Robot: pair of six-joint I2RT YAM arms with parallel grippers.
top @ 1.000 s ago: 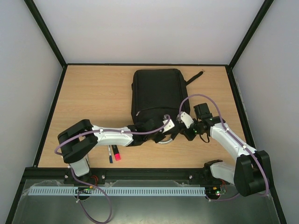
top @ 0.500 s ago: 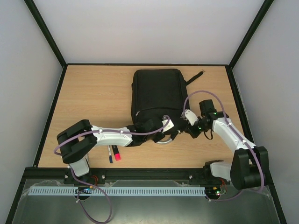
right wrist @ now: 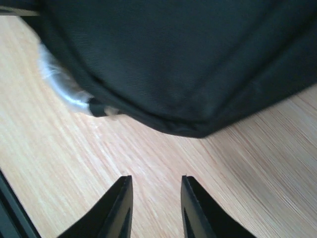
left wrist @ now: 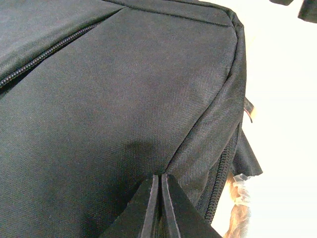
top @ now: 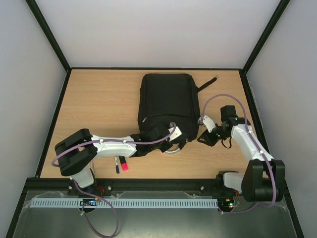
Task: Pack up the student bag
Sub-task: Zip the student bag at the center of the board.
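Observation:
The student bag point(top: 166, 104) is a large black backpack lying flat at the middle of the table. Its grey loop handle point(top: 171, 150) sticks out at the near edge. My left gripper point(top: 177, 134) rests on the bag's near end. In the left wrist view the jaws point(left wrist: 161, 176) are closed together on a fold of the bag's fabric point(left wrist: 124, 99). My right gripper point(top: 204, 139) is open and empty, just right of the bag's near right corner. In the right wrist view it point(right wrist: 156, 181) hovers over bare wood, with the bag's corner point(right wrist: 188, 64) and handle point(right wrist: 64, 91) ahead.
A black pen point(top: 117, 164) and a red marker point(top: 124, 164) lie on the table near the front edge, under the left arm. A black strap point(top: 208, 82) trails from the bag's far right corner. Black frame rails border the table.
My right gripper has drawn back to the right, away from the bag's near edge. My left arm has shifted slightly left while staying on the bag.

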